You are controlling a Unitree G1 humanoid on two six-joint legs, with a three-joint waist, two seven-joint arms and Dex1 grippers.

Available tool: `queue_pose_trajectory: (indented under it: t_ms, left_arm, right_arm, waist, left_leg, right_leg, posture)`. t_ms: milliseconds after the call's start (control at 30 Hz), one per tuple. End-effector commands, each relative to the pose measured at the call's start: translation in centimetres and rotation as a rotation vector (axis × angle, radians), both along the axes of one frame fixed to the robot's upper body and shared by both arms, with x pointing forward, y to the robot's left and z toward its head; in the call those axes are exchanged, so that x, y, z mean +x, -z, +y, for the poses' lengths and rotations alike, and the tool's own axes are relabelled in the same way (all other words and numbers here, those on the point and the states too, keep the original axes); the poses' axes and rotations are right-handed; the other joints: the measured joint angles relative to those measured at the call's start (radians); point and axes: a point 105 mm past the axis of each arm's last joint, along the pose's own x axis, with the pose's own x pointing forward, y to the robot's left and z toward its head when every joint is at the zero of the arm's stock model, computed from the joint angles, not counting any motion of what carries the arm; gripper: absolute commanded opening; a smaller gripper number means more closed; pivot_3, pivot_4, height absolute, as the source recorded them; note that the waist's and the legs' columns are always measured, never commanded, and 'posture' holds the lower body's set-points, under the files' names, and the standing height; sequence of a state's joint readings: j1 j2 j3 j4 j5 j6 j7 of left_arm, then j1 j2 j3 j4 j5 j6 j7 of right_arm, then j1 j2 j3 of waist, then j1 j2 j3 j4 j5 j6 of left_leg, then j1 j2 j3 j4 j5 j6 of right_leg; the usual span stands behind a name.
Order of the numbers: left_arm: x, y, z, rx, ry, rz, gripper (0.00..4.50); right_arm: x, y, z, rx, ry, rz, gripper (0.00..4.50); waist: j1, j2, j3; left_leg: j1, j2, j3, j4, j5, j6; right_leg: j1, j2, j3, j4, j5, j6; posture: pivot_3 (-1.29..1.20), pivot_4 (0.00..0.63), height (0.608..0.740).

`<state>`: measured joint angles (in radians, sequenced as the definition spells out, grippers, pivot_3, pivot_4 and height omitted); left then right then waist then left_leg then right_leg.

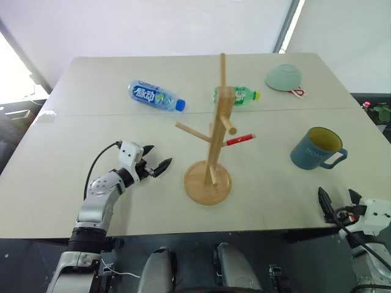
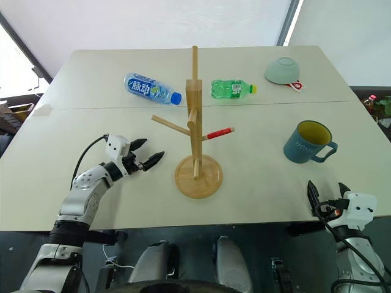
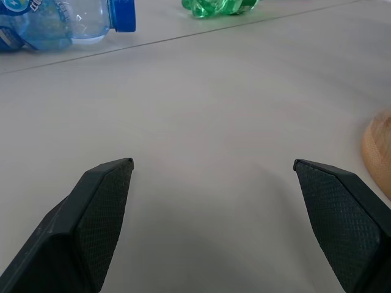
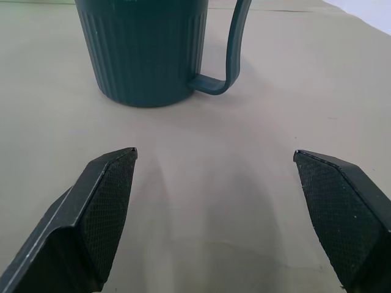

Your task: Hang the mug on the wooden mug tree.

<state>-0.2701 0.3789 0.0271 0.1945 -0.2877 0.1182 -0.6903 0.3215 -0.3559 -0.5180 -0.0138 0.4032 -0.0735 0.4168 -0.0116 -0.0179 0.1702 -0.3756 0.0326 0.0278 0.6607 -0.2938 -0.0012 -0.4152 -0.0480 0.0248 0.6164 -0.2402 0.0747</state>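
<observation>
The slate-blue mug with a yellow-green inside stands upright on the right of the table, handle toward the front right. In the right wrist view the mug sits just ahead of the fingers. My right gripper is open at the table's front right edge, a short way in front of the mug, nothing between its fingers. The wooden mug tree stands at the table's middle on its round base. My left gripper is open over the table, left of the tree's base, empty.
A blue-labelled water bottle and a green bottle lie behind the tree. A pale green upturned bowl sits at the back right. A red peg sticks out to the right of the tree. Table edge runs along the front.
</observation>
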Motion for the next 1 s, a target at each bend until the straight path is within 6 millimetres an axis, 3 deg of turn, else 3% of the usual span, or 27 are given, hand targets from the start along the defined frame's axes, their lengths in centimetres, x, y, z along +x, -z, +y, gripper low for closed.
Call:
queue_pose_trajectory:
  t_ms: [33, 400, 567, 767, 1000]
  left_arm:
    - [0.0, -1.4, 0.3, -0.018, -0.014, -0.054, 4.5]
    - [-1.5, -1.7, 1.0, 0.001, 0.002, -0.065, 4.5]
    - [-5.1, -2.7, -0.8, -0.022, 0.229, -0.074, 4.5]
    - [-11.2, -2.9, -3.6, 0.041, 0.621, 0.012, 4.5]
    - [-13.1, -4.8, -5.6, 0.008, 0.766, -0.025, 4.5]
  right_arm:
    - [0.3, -1.5, -0.2, -0.04, -0.005, -0.035, 4.29]
    - [1.8, -1.6, -0.6, -0.036, 0.008, -0.039, 4.29]
    - [2.0, -1.7, -0.9, -0.047, 0.033, -0.042, 4.29]
    - [2.6, -2.8, -2.4, -0.085, 0.102, -0.066, 4.29]
    - [4.2, -3.7, -3.1, -0.076, 0.122, -0.097, 4.29]
  waist:
    - [0.0, 0.0, 0.0]
    - [-0.001, 0.0, 0.0]
    - [-0.002, 0.0, 0.0]
    - [-0.003, 0.002, 0.001]
    - [-0.002, 0.003, 0.001]
  left_leg:
    - [0.0, 0.0, 0.0, 0.0, 0.0, 0.0]
    - [0.0, 0.0, 0.0, 0.0, 0.0, 0.0]
    - [0.0, 0.0, 0.0, -0.001, 0.0, 0.0]
    - [0.0, 0.0, 0.001, -0.002, 0.0, 0.0]
    - [-0.001, 0.0, 0.001, -0.002, 0.0, 0.0]
  right_leg:
    - [0.0, 0.0, 0.0, 0.0, 0.0, 0.0]
    - [0.0, 0.0, 0.0, 0.0, 0.0, 0.0]
    - [0.0, -0.001, 0.001, 0.0, 0.0, 0.0]
    - [-0.001, -0.004, 0.002, -0.001, 0.0, -0.001]
    - [-0.002, -0.004, 0.002, -0.002, 0.0, -0.001]
  posture:
    - [0.0, 0.15, 0.74]
    - [0.0, 0.15, 0.74]
    - [0.0, 0.15, 0.74]
    - [0.0, 0.15, 0.74]
    - [0.0, 0.15, 0.74]
